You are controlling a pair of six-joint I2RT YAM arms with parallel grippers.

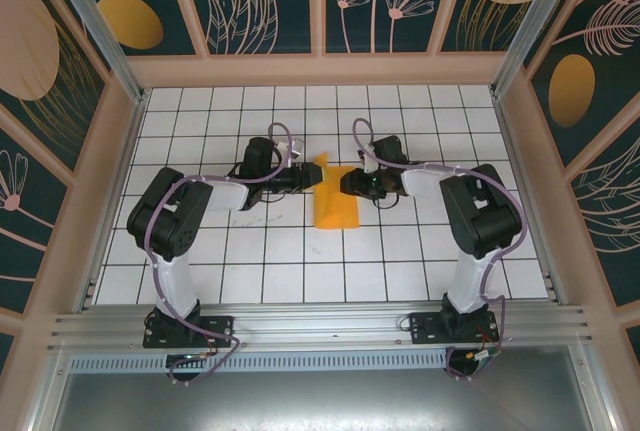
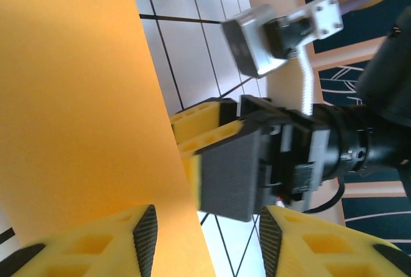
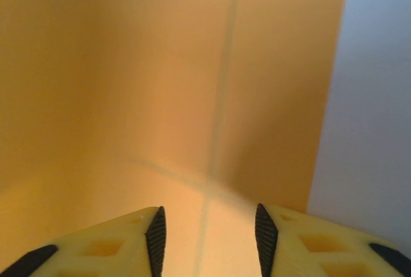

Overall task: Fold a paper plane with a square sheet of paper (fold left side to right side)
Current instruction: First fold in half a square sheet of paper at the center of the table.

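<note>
Left hand (image 2: 207, 218), right hand (image 3: 209, 216): both agape, empty, at creased orange sheet (image 3: 160, 97).

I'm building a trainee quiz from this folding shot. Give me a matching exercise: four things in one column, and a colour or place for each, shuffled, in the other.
Things:
1. square sheet of paper
2. table
3. left end effector
4. right end effector

Descriptions:
A. white tiles, dark lines
B. at the sheet's right side
C. orange, creased
D. at the sheet's left side

Pairs: 1-C, 2-A, 3-D, 4-B
</note>
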